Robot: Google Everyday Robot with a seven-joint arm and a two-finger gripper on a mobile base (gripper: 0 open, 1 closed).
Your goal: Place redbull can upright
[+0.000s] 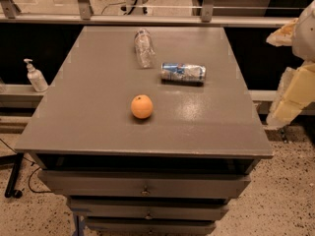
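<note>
The redbull can [183, 73] is silver and blue and lies on its side on the grey table top [98, 112], right of centre, with its long axis running left to right. My gripper [294, 95] shows as cream-coloured parts at the right edge of the camera view, off the table's right side and well apart from the can. It holds nothing that I can see.
A clear crinkled plastic bottle [143, 48] lies just behind and left of the can. An orange [141, 106] sits in front of the can, near the table's middle. A hand-sanitiser pump bottle [35, 76] stands on a ledge left of the table. Drawers [145, 186] lie below the front edge.
</note>
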